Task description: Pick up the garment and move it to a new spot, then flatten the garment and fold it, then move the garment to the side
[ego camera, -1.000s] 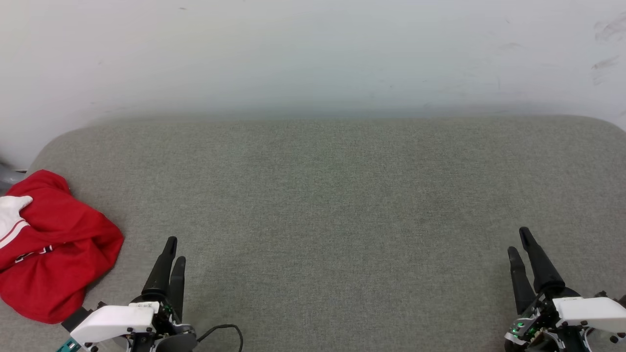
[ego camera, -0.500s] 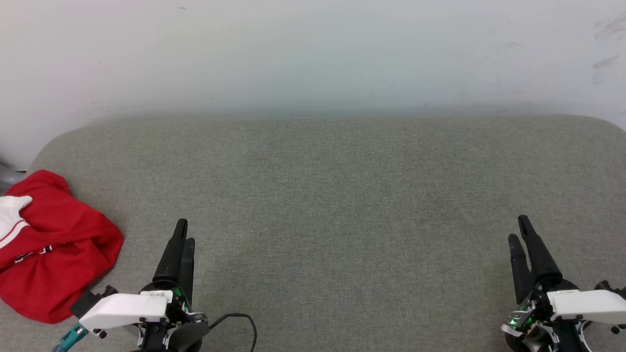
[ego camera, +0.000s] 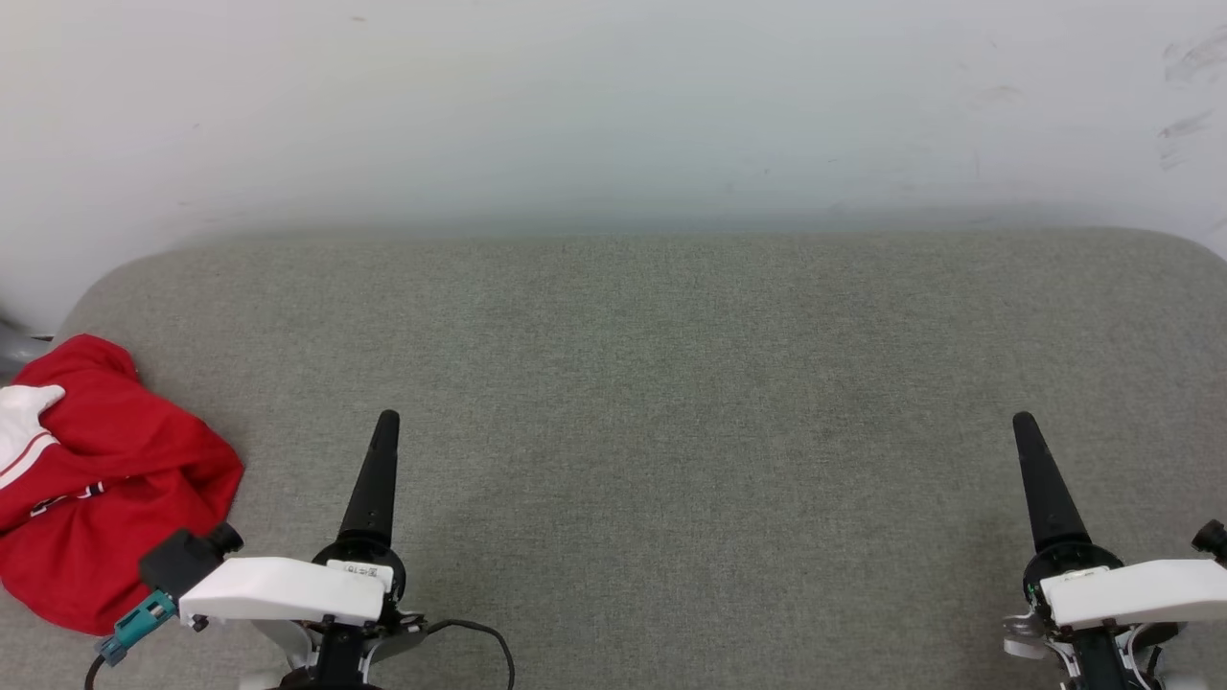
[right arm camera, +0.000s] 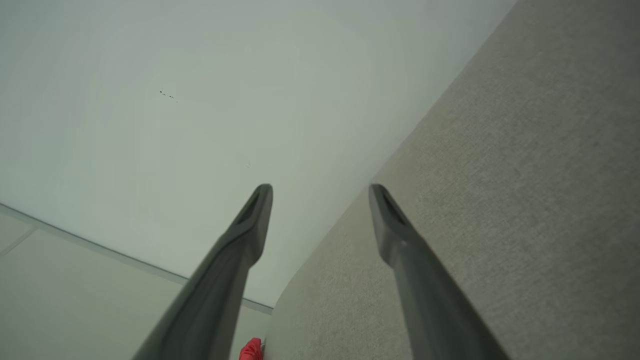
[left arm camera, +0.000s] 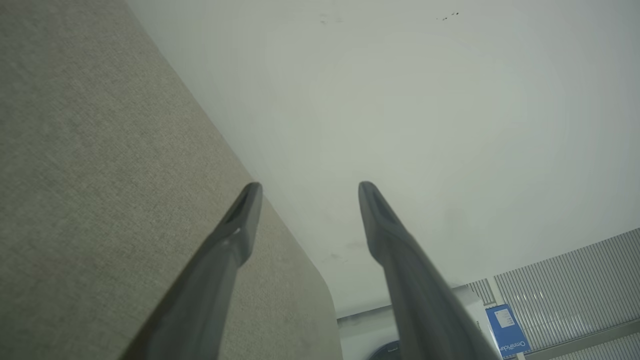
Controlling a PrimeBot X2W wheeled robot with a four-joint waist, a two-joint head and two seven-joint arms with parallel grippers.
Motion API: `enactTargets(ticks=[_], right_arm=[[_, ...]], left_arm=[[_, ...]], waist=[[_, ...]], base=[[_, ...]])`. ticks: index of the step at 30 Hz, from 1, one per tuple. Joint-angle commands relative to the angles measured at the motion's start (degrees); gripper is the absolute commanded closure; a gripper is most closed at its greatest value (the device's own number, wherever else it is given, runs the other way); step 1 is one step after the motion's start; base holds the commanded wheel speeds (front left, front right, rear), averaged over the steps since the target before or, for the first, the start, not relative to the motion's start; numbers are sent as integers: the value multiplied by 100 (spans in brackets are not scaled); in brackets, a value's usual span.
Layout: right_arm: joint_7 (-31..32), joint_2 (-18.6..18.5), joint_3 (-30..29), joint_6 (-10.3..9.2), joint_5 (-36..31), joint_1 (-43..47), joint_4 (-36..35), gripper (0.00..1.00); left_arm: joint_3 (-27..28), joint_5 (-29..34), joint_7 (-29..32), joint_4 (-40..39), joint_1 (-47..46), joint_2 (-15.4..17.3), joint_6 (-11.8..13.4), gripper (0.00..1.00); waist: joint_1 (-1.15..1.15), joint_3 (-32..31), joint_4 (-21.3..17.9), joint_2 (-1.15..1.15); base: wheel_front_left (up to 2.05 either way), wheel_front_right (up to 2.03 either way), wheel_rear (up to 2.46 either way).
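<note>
The bench (ego camera: 671, 383) is a broad surface covered in grey-green woven fabric, with rounded far corners. A plain off-white wall (ego camera: 613, 115) stands directly behind the bench and meets its far edge along the whole width. A few grey scuff marks (ego camera: 1189, 57) show on the wall above the bench's far right corner. Just beside its far left corner sits a grey object (ego camera: 14, 345), cut off by the frame. In the left wrist view, a pale slatted panel (left arm camera: 565, 285) and a blue printed card (left arm camera: 507, 330) lie past one rounded corner of the bench. In the right wrist view, a pale upright surface meets the wall beyond another corner. The light is soft and even.
</note>
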Motion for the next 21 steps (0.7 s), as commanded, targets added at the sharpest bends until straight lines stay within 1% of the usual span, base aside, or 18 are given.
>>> enactTargets(ticks=[1, 4, 9, 15, 21], right_arm=[[-53, -45, -5, 0, -239, -31, -128, 0], [-114, -24, -13, 0, -849, -4, -201, 0], [-168, 29, -20, 0, -1685, 44, -314, 0], [-174, 66, -15, 0, -2502, 95, -456, 0], [-97, 49, 35, 0, -3170, 150, -558, 0]], left_arm=[[-33, 196, -43, -115, -139, 23, -10, 0], [-49, 708, -105, -147, -136, 18, -11, 0], [-65, 1470, -207, -174, -95, 10, -12, 0], [-94, 2405, -320, -208, -69, 10, -13, 0], [-180, 3222, -428, -170, -76, 94, 26, 0]], waist=[[-1, -1, 1, 0], [-1, -5, 2, 0], [-1, -15, -5, 0], [-1, -22, -11, 0], [-1, -24, -15, 0]], base=[[0, 0, 0], [0, 0, 0], [0, 0, 0], [0, 0, 0], [0, 0, 0]])
